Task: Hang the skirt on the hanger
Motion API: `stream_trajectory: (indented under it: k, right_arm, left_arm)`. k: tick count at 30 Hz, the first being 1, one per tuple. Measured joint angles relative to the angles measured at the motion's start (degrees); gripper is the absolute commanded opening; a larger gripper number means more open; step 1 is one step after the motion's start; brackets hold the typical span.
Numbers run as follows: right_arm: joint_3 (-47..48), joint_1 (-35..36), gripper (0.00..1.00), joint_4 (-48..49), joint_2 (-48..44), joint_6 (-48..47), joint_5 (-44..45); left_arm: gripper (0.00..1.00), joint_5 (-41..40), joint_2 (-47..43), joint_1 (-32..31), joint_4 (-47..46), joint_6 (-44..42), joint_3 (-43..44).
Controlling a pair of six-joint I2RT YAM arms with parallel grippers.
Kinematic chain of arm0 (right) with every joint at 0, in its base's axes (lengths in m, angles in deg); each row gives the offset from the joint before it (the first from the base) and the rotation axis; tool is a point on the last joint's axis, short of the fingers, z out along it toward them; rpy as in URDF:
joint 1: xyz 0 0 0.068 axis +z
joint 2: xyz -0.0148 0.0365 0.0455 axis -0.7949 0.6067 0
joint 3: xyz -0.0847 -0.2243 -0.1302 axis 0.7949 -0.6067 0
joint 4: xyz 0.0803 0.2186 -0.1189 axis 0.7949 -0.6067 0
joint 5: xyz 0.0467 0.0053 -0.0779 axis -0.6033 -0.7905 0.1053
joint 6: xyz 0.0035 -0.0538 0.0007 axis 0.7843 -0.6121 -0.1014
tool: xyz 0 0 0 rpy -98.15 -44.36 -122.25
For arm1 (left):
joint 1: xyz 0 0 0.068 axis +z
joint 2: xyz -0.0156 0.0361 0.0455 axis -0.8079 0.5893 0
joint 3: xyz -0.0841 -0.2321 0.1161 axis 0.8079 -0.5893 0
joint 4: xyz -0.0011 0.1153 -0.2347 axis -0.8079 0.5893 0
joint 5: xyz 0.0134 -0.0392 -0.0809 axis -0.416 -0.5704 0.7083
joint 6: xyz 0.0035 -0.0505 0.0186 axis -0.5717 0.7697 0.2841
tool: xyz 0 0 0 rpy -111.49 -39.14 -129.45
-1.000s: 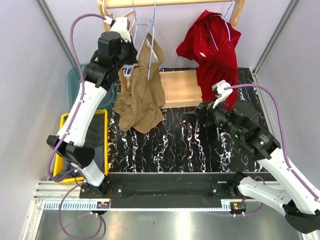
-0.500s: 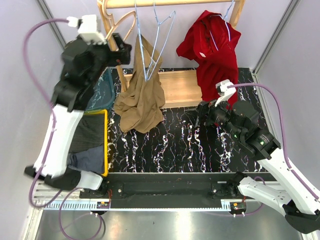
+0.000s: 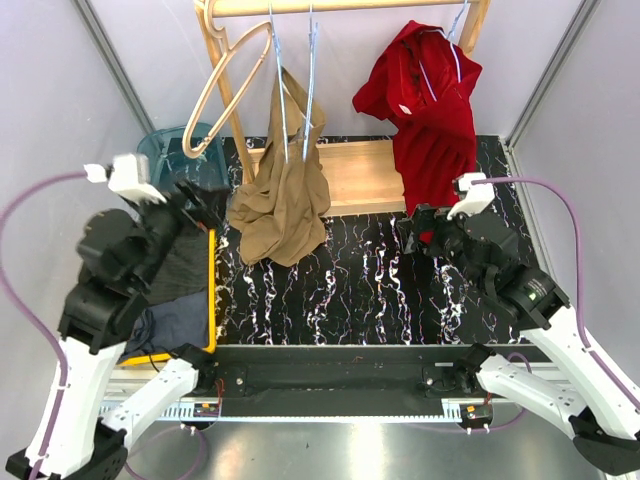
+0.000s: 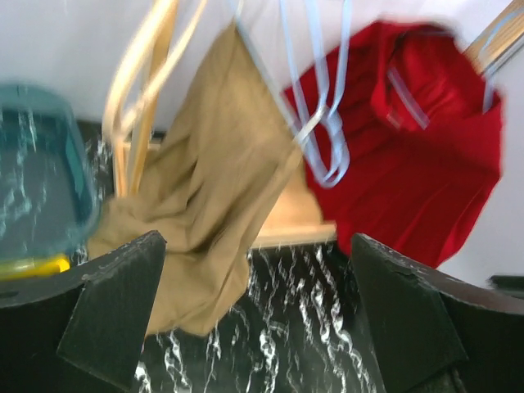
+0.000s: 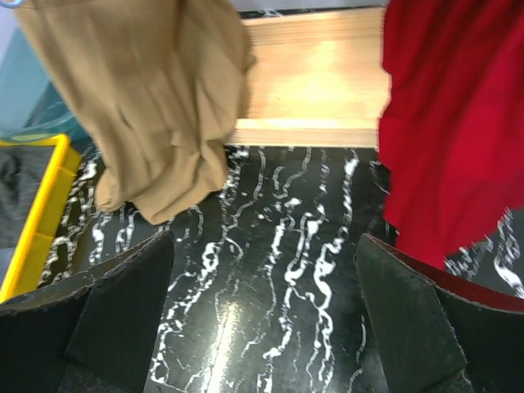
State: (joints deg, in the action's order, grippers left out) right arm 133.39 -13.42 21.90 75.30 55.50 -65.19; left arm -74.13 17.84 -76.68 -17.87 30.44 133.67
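The tan skirt [image 3: 283,200] hangs draped over a light-blue wire hanger [image 3: 283,95] on the wooden rail [image 3: 340,7], its lower part bunched just above the marbled table. My left gripper [image 3: 205,203] stands open and empty, to the left of the skirt and apart from it. The left wrist view, blurred, shows the skirt [image 4: 205,188] and hanger [image 4: 319,123] beyond the open gripper [image 4: 255,241]. My right gripper [image 3: 410,228] is open and empty over the table, right of the skirt. In the right wrist view the skirt [image 5: 147,106] hangs at upper left, past the gripper [image 5: 264,241].
A red garment [image 3: 432,105] hangs at the rail's right end. An empty wooden hanger [image 3: 225,70] hangs at the left. A wooden board [image 3: 365,175] lies behind the skirt. A teal basket [image 3: 180,150] and a yellow bin [image 3: 211,290] of dark clothes stand at left.
My left gripper has opened, and its arm has swung down and left from the rail to beside the yellow bin. The skirt stays on the hanger. My right arm shifted slightly right.
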Motion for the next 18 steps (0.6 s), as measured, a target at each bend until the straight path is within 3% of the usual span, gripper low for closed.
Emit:
stream_trajectory:
  k: [9, 18]
  right_arm:
    - [-3.23, 0.00, 1.00, -1.14, -1.53, 2.23, 2.99]
    - [-6.58, 0.00, 1.00, -1.90, -3.91, 3.91, 2.38]
  left_arm:
    - [0.99, -0.11, -8.52, 0.00, 5.68, 3.52, -18.88]
    - [0.99, -0.39, -10.27, 0.02, 5.95, 3.63, -22.40]
